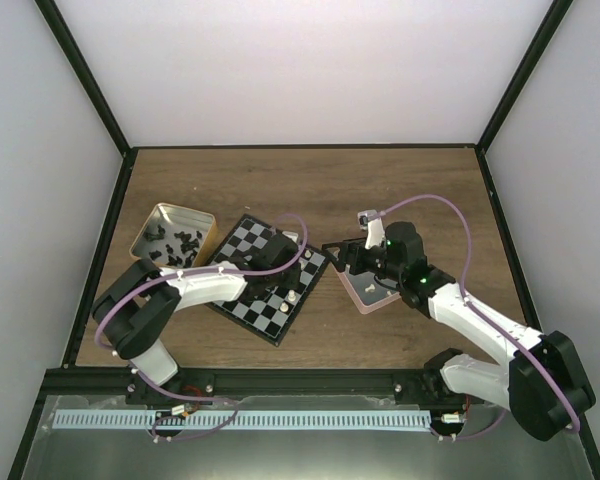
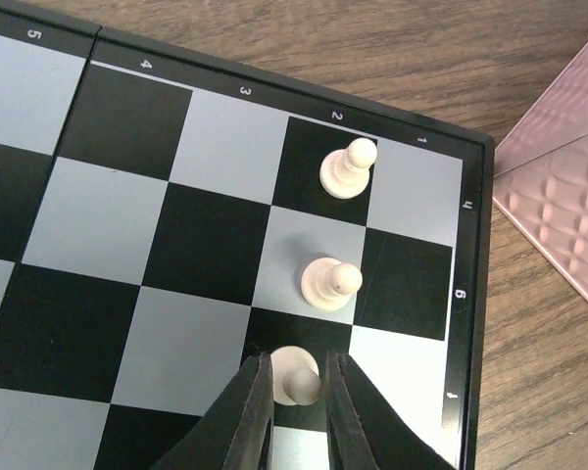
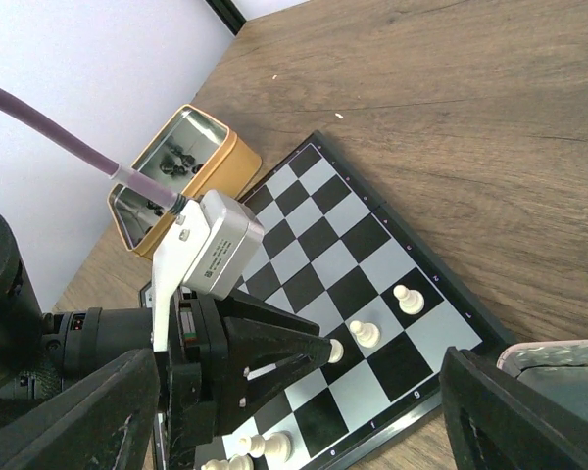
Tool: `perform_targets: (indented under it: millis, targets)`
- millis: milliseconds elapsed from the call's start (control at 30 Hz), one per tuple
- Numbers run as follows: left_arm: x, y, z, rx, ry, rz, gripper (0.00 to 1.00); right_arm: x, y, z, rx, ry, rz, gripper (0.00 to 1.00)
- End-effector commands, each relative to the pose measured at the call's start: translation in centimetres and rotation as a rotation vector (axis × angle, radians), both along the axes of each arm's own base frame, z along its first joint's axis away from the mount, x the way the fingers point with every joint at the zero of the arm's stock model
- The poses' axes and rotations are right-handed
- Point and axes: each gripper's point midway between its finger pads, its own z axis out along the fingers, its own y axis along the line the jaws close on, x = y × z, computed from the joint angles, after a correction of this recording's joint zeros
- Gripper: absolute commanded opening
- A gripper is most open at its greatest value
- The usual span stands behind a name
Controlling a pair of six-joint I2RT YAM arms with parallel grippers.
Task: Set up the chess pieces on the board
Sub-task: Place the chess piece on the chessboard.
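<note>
The board (image 1: 242,240) lies angled at the table's middle. Three cream-white pawns stand in a row near its right edge (image 2: 348,168) (image 2: 330,284) (image 2: 299,377). My left gripper (image 2: 299,364) straddles the nearest pawn, which stands on a black square. Its jaws are a little parted, with thin gaps beside the pawn's head. In the right wrist view the same pawn (image 3: 335,350) shows at the left gripper's tip. Other white pieces (image 3: 265,446) stand further along the board. My right gripper (image 3: 304,421) hangs wide open and holds nothing, above the pink tray (image 1: 375,298).
A gold tin (image 1: 165,225) holding black pieces (image 1: 175,243) stands left of the board. The pink tray (image 2: 568,196) lies just off the board's right corner. Bare wooden table stretches behind, with walls around it.
</note>
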Motion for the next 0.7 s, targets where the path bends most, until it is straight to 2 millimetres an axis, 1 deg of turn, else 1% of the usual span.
perform_targets:
  millis: [0,133,233,333,400,500,533,567,600,667]
  targets:
    - [-0.1,-0.3,1.2,-0.025,-0.023,-0.016,0.20,0.1,0.3,0.6,0.007,-0.017,0.004,0.80]
    - [-0.1,-0.6,2.1,-0.046,-0.034,-0.027,0.21,0.2,0.2,0.5,0.006,-0.015,0.000,0.80]
    - [0.0,-0.5,2.4,-0.043,-0.044,-0.020,0.22,0.2,0.2,0.5,0.007,-0.014,-0.003,0.80]
    - [0.2,-0.1,2.6,-0.026,-0.052,-0.011,0.25,0.4,-0.1,0.5,0.001,-0.011,-0.025,0.80]
    - [0.3,0.2,3.1,-0.013,-0.064,0.000,0.27,0.7,-0.6,0.4,-0.010,-0.005,-0.060,0.80]
    - [0.5,0.7,5.1,-0.017,-0.103,0.018,0.30,1.6,-2.2,-0.3,-0.048,0.025,-0.177,0.80]
    - [0.6,0.9,6.2,-0.028,-0.124,0.023,0.31,2.1,-3.3,-0.9,-0.073,0.044,-0.250,0.78]
    - [0.6,1.1,6.8,-0.031,-0.139,0.031,0.31,2.3,-3.9,-1.5,-0.094,0.063,-0.286,0.76]
    - [0.6,1.4,8.2,-0.051,-0.166,0.039,0.31,2.6,-4.7,-2.1,-0.121,0.084,-0.335,0.74]
    - [0.5,1.8,10.0,-0.076,-0.200,0.047,0.31,3.1,-6.3,-3.8,-0.175,0.145,-0.421,0.62]
